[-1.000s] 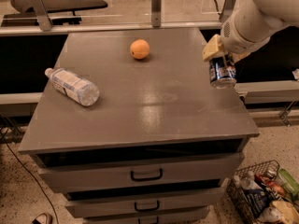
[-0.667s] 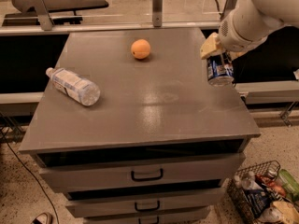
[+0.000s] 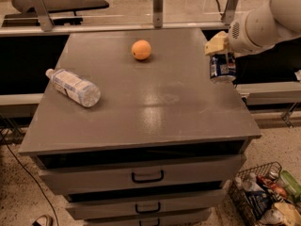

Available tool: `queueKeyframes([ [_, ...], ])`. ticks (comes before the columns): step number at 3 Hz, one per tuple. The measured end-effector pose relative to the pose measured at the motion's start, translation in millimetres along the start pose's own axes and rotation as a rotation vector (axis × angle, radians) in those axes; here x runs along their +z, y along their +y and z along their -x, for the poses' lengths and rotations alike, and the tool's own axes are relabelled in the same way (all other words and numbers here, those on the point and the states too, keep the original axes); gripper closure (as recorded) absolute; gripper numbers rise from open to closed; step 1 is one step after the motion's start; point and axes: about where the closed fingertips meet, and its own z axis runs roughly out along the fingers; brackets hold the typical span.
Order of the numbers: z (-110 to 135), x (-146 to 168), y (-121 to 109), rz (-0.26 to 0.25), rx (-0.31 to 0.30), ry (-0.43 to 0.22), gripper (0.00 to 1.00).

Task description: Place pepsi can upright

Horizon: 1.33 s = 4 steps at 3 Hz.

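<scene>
- While the gripper is at the right edge of the grey cabinet top, it is clamped on the pepsi can from above, with the white arm reaching in from the upper right.
- The pepsi can hangs tilted under the gripper, with a silver end at the bottom. That does not yet suit the task, since it still needs to be turned upright before going down to stand.
- The can sits right over the edge of the top. I cannot tell whether its base is touching the surface or hovering just above it.
- My judgement is that so close to the edge a release is risky: a small tilt could send the can off the side, so a spot further inward would be safer.
- The orange rests near the back centre and the clear water bottle lies on its side at the left. Both are well apart from the can, so neither blocks the placement.
- A wire basket of packets stands on the floor below the right corner.
</scene>
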Motion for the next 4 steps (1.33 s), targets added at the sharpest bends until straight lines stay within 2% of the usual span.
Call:
queueKeyframes([
  [1,36.4,6.1,1.4,0.127,-0.015,-0.17,1.0],
  [2,67.3,10.0,8.5,0.259,-0.019,-0.309,1.0],
  [3,81.2,21.2,25.3,0.347,-0.103,-0.37,1.0],
  [4,83.6,24.0,31.5,0.357,-0.153,-0.384,1.0],
])
